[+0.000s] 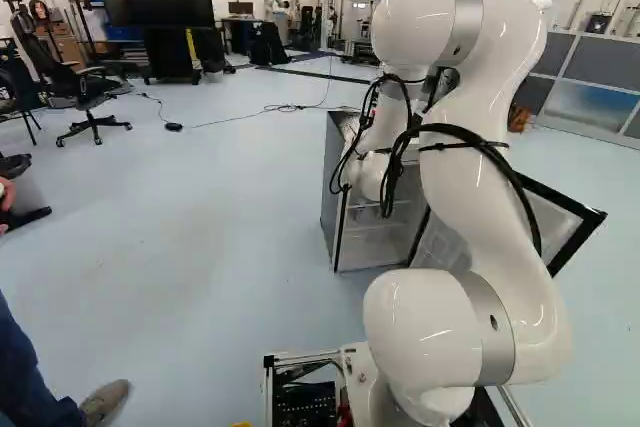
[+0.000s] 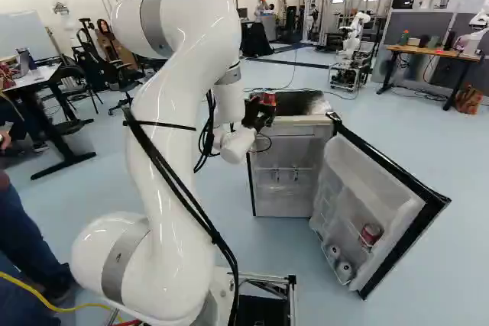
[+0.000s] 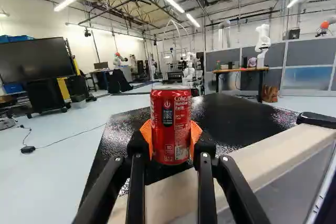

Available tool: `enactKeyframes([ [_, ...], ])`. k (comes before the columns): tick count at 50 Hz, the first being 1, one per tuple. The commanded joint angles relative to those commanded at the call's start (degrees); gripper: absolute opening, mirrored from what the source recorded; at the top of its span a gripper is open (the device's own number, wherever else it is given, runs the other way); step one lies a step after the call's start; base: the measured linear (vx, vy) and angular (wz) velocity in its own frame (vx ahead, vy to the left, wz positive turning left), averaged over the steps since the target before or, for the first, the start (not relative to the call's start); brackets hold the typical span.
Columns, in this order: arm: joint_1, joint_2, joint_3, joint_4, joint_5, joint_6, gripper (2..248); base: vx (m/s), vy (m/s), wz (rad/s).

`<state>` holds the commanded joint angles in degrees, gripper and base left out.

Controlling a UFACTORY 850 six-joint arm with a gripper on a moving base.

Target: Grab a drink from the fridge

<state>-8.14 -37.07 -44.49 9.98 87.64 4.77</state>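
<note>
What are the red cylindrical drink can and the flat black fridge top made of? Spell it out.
The red cylindrical drink can looks like thin metal, probably aluminium, with glossy print: its bare rim is silvery. The flat black fridge top looks hard and shiny, with mottled reflections; painted metal or plastic, the look leaves open.

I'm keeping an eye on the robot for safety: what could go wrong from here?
The gripper is shut on the red can near the front edge of the fridge top. If it opened there, the can might tip or drop off.

The fridge door stands wide open ahead of the base. A turn or drive forward could knock it, and perhaps jolt the can in its shelf.
</note>
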Motion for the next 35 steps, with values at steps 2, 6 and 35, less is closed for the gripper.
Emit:
enactKeyframes([
  [2, 0.0, 0.0, 0.0, 0.0, 0.0, 0.0, 92, 0.0, 0.0, 0.0],
  [6, 0.0, 0.0, 0.0, 0.0, 0.0, 0.0, 95, 0.0, 0.0, 0.0],
  [35, -0.04, 0.46, 0.66, 0.0, 0.0, 0.0, 247, 0.0, 0.0, 0.0],
])
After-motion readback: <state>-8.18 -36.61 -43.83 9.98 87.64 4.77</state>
